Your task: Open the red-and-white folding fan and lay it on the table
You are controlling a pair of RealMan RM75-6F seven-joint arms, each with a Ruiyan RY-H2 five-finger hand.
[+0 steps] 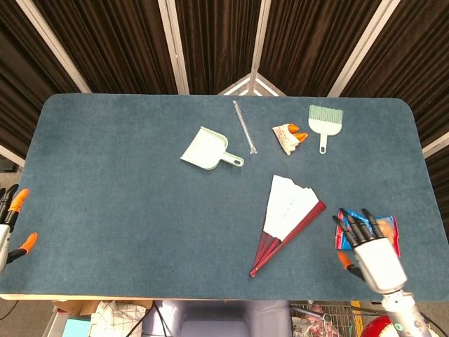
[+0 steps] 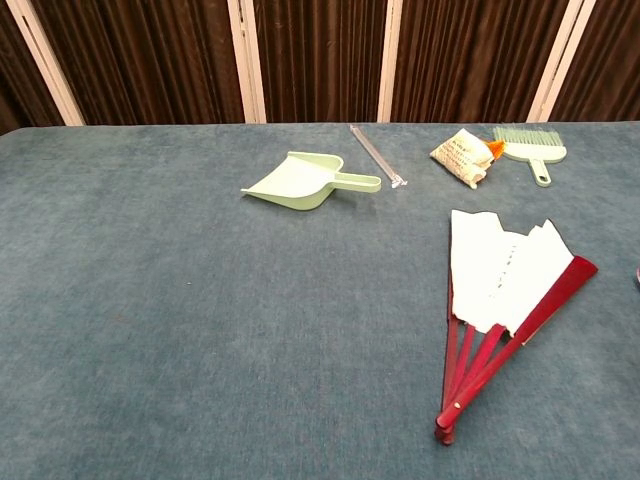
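- Fan [image 1: 287,221] lies flat on the table [image 1: 112,175], right of centre, only partly spread: white paper fanned out, red ribs meeting at the pivot near the front edge.
- Right hand [image 1: 372,246] hovers over the snack bag [image 1: 389,228] just right of the fan, fingers apart and holding nothing; it covers most of the bag, so the bag's print is unreadable.
- Left hand [image 1: 10,225] sits at the left frame edge, mostly cut off; fingers look spread and empty, though I cannot be sure.
- Neither hand shows in the chest view.
- Dustpan [image 1: 208,149], clear rod [image 1: 245,126], small packet [image 1: 288,137] and brush [image 1: 325,121] lie farther back, well apart from the fan.
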